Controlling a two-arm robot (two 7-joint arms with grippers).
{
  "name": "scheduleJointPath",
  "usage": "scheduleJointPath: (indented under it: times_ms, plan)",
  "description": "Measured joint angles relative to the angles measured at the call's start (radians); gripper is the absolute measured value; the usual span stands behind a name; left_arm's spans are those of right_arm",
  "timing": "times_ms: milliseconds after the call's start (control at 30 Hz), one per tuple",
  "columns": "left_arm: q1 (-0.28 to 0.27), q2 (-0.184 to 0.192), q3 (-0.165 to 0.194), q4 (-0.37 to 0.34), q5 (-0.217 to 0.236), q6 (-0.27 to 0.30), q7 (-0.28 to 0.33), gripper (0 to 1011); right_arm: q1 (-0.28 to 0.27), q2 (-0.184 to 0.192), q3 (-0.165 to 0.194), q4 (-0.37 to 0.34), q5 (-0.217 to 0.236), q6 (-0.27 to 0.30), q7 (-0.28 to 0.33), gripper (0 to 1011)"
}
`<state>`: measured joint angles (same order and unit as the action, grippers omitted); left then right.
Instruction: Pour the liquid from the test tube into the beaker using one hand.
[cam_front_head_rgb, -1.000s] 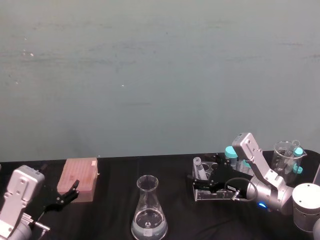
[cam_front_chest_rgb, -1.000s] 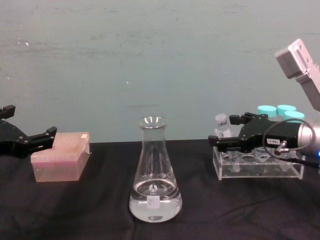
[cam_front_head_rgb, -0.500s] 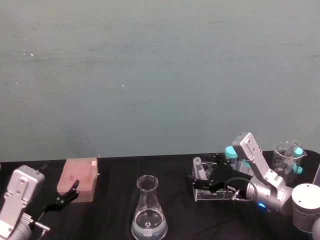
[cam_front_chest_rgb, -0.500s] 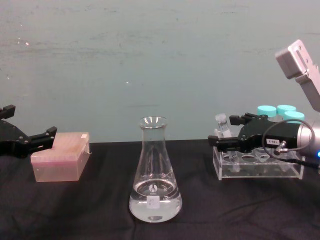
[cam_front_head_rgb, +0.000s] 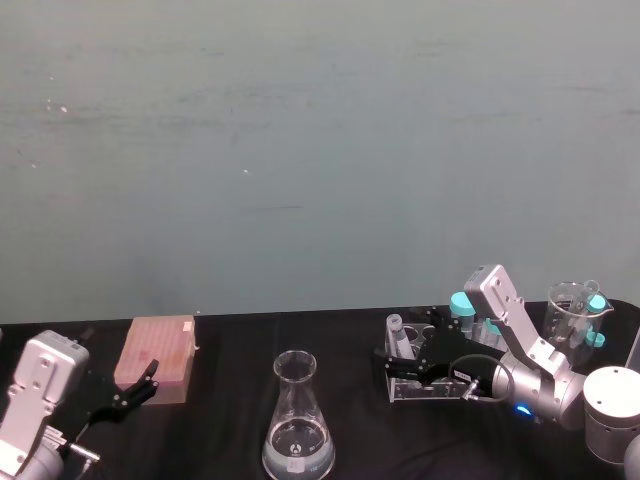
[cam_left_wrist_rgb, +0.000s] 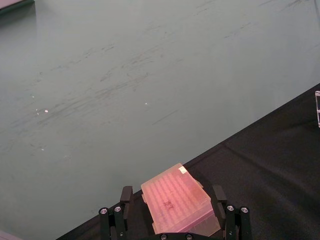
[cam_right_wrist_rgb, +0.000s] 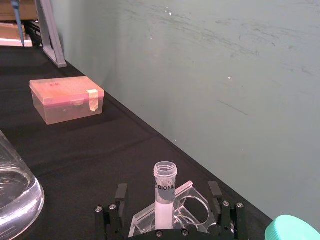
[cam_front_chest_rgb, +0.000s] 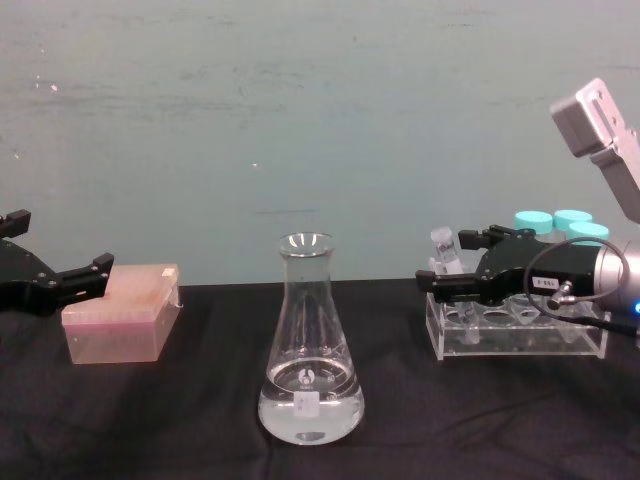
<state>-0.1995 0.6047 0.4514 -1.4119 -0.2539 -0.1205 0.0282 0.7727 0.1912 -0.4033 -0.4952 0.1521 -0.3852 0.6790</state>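
The test tube (cam_right_wrist_rgb: 165, 187) is seated in the end hole of the rack (cam_front_chest_rgb: 520, 340), the end nearest the beaker (cam_front_chest_rgb: 310, 350), and is seen leaning slightly in the chest view. Liquid (cam_right_wrist_rgb: 165, 209) is held in its lower part. The right gripper (cam_right_wrist_rgb: 167, 200) is placed around the tube with its fingers (cam_right_wrist_rgb: 120, 193) spread apart, one on each side, and neither is seen touching it. Nothing is gripped yet. The beaker is set near the table's (cam_front_chest_rgb: 200, 430) middle, well apart from the rack, and some clear liquid is already held in its base. The left gripper (cam_left_wrist_rgb: 171, 197) is parked at the left with its fingers apart, just beside the pink box (cam_front_chest_rgb: 120, 315).

Several failures can be foreseen from here. If the fingers are closed off-centre, the leaning tube could be pushed against the hole's edge and liquid spilled. If the tube is clamped too lightly, it could be lost on the way; it is slim and smooth. If the lift is not made straight up, the light rack could be dragged along or tipped, and the capped tubes (cam_front_chest_rgb: 555, 222) behind could be disturbed. The beaker's neck is narrow, so liquid would be spilled on the cloth if the tube were tilted before its rim is over the mouth. The tall beaker could also be knocked over if its neck were struck by the gripper.
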Motion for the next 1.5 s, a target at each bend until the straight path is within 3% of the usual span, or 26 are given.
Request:
scheduleJointPath:
  times_ms: [133,433,767,967,1500]
  plan:
    - [0.0,0.0,0.0,0.0,0.0,0.0,0.0,1000,0.0,0.0,0.0,0.0,0.0,0.0,0.0,973]
    - [0.0,0.0,0.0,0.0,0.0,0.0,0.0,1000,-0.001,0.001,-0.001,-0.001,0.001,0.0,0.0,754]
    - [0.0,0.0,0.0,0.0,0.0,0.0,0.0,1000,-0.001,0.001,-0.001,-0.001,0.001,0.0,0.0,392]
    - [0.0,0.0,0.0,0.0,0.0,0.0,0.0,1000,-0.001,0.001,-0.001,-0.001,0.001,0.0,0.0,226]
    - [0.0,0.0,0.0,0.0,0.0,0.0,0.0,1000,-0.001,0.001,-0.001,-0.001,0.001,0.0,0.0,198]
